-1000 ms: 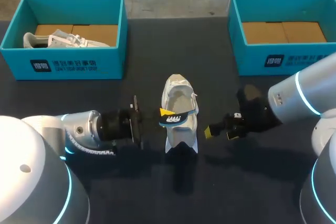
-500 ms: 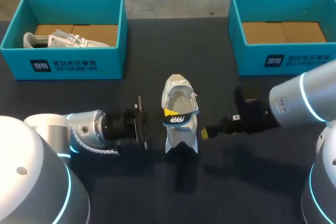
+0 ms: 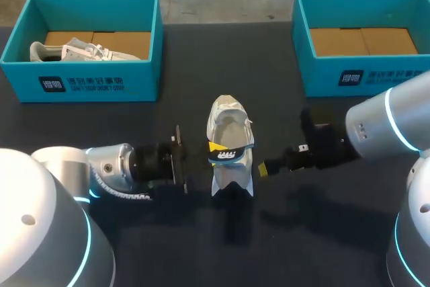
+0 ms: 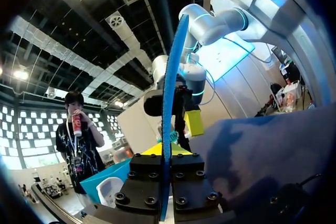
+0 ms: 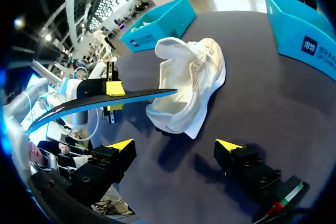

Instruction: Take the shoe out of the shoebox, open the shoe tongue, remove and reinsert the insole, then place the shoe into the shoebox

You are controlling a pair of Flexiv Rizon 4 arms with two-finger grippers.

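Note:
A white shoe (image 3: 225, 113) lies on the dark table's middle, its opening facing up. Across that opening a dark blue insole (image 3: 230, 153) is held a little above the shoe, and my left gripper (image 3: 213, 146) is shut on its edge. The left wrist view shows this insole (image 4: 169, 103) edge-on, pinched in the left gripper (image 4: 167, 150). My right gripper (image 3: 267, 166) stands open just right of the shoe, with nothing in it. Seen from the right wrist, the shoe (image 5: 191, 85) and the insole (image 5: 105, 103) lie ahead of the open right gripper (image 5: 174, 145).
A teal shoebox (image 3: 101, 85) at the back left contains a second white shoe (image 3: 74, 50). Another teal shoebox (image 3: 366, 75) at the back right shows only its cardboard floor. Both stand well behind the grippers.
My right gripper has moved up, still beside the shoe. My left gripper has carried the insole slightly right and down over the shoe's opening.

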